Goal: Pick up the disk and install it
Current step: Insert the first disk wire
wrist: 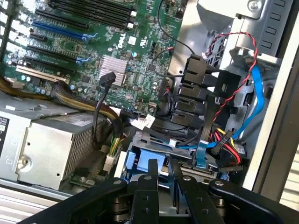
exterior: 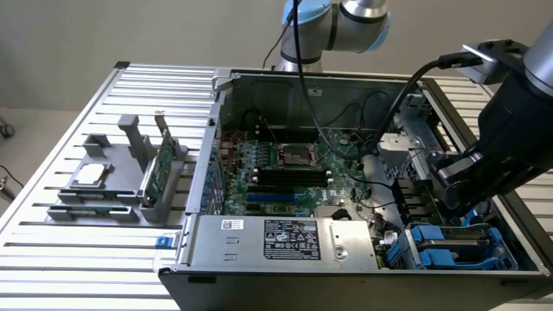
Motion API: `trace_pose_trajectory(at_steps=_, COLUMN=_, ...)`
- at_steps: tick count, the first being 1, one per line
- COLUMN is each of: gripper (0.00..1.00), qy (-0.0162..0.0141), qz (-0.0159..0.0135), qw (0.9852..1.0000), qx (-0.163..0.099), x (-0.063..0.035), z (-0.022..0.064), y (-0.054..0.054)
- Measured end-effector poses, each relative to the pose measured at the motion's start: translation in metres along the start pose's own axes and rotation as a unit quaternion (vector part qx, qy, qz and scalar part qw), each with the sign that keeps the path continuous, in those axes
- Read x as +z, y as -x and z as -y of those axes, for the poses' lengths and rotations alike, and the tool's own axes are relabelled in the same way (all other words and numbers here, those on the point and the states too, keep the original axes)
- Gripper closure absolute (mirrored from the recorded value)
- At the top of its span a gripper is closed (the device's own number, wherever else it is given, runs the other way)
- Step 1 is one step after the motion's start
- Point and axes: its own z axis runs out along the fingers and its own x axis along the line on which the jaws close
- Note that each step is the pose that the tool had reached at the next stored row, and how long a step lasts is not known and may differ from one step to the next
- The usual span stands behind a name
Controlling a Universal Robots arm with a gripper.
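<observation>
Item: disk [exterior: 454, 241], blue-framed, lying in the drive bay at the corner of the open computer case [exterior: 216, 97], near the power supply [exterior: 285, 243].
Tool: gripper [wrist: 161, 176] just above it, jaws narrowly parted. I see nothing held.
Status: I judge the disk placed; latching unconfirmed.

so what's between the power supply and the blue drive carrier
A bundle of cables, between power supply and blue drive carrier; clearest in the wrist view.
</observation>
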Motion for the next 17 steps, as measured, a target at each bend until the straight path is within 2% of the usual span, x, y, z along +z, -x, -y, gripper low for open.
trace_pose_trajectory(at_steps=4, gripper=0.76, qy=-0.0009, qz=0.0009, qw=0.9994, qx=0.035, x=0.0, z=0.0, y=0.0)
trace_pose_trajectory(at_steps=8, gripper=0.76, qy=-0.0017, qz=0.0018, qw=0.9976, qx=0.07, x=0.0, z=0.0, y=0.0)
trace_pose_trajectory(at_steps=12, gripper=0.76, qy=-0.0026, qz=0.0027, qw=0.9945, qx=0.105, x=0.0, z=0.0, y=0.0)
trace_pose_trajectory(at_steps=17, gripper=0.76, qy=-0.0036, qz=0.0037, qw=0.9893, qx=0.145, x=0.0, z=0.0, y=0.0)
